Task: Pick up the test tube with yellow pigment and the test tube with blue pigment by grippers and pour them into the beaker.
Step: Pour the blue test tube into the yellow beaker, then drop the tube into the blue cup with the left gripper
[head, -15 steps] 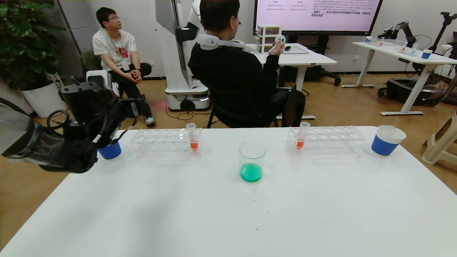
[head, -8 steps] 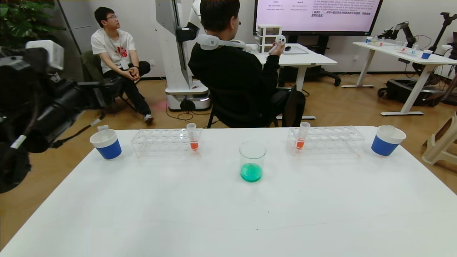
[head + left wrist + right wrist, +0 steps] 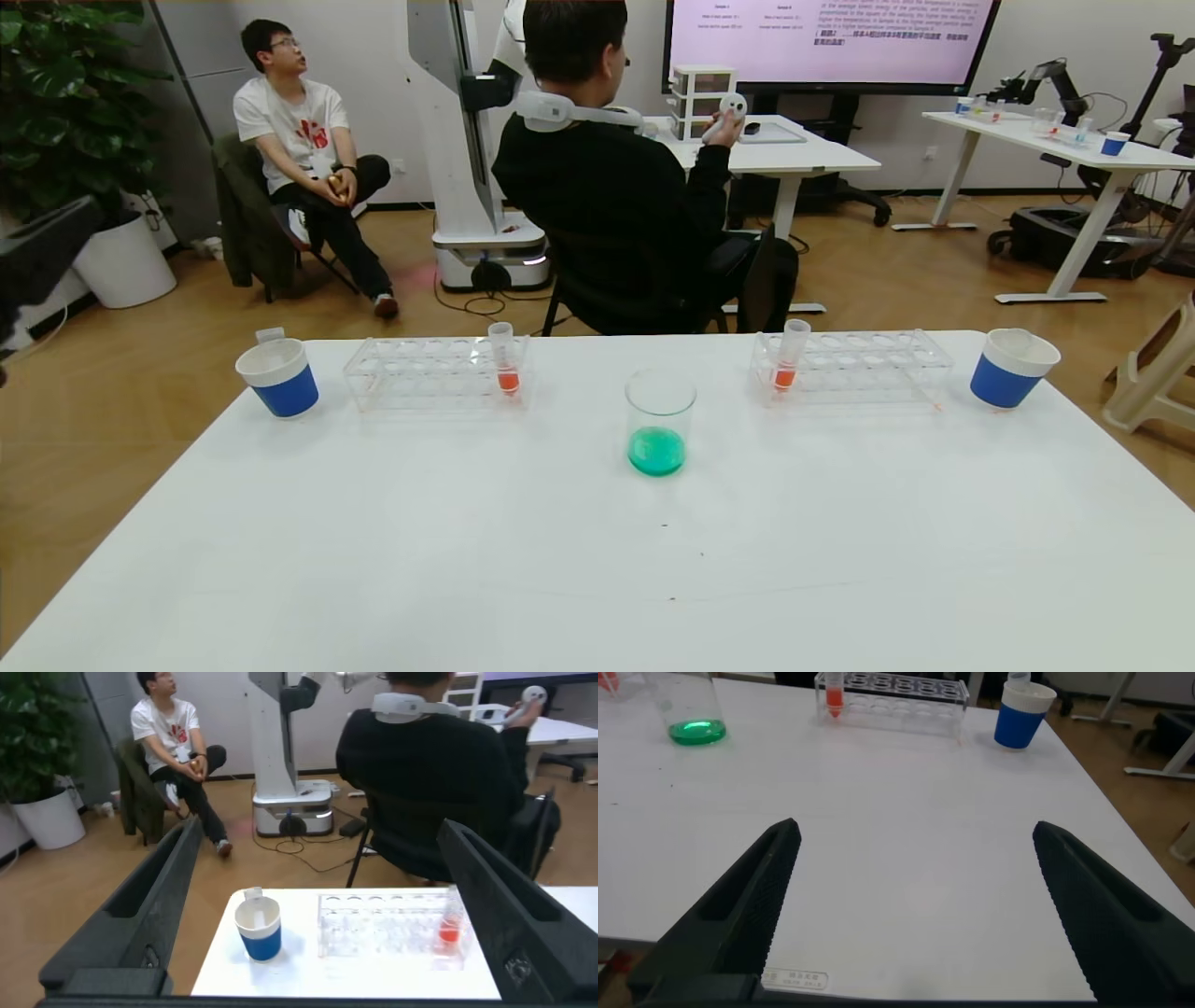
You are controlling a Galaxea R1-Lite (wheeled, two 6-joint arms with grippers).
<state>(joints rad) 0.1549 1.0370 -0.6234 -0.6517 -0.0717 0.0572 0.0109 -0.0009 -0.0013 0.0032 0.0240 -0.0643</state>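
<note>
The beaker (image 3: 660, 411) stands mid-table with green liquid in its bottom; it also shows in the right wrist view (image 3: 691, 714). No tube with a yellow or a blue tip is in view. A clear tube (image 3: 252, 896) pokes out of the left paper cup (image 3: 277, 378). My left gripper (image 3: 320, 831) is open and empty, held off the table's left side and facing that cup. Only a dark piece of the left arm (image 3: 37, 252) shows in the head view. My right gripper (image 3: 915, 829) is open and empty, low over the table's near right part.
Two clear racks (image 3: 434, 373) (image 3: 854, 364) each hold one orange-tipped tube (image 3: 504, 359) (image 3: 789, 359). A second white-and-blue cup (image 3: 1013, 369) stands far right. Two people sit beyond the table's far edge.
My left arm has pulled back from over the left cup, up and to the left, almost out of the head view. The cup with the clear tube is now uncovered.
</note>
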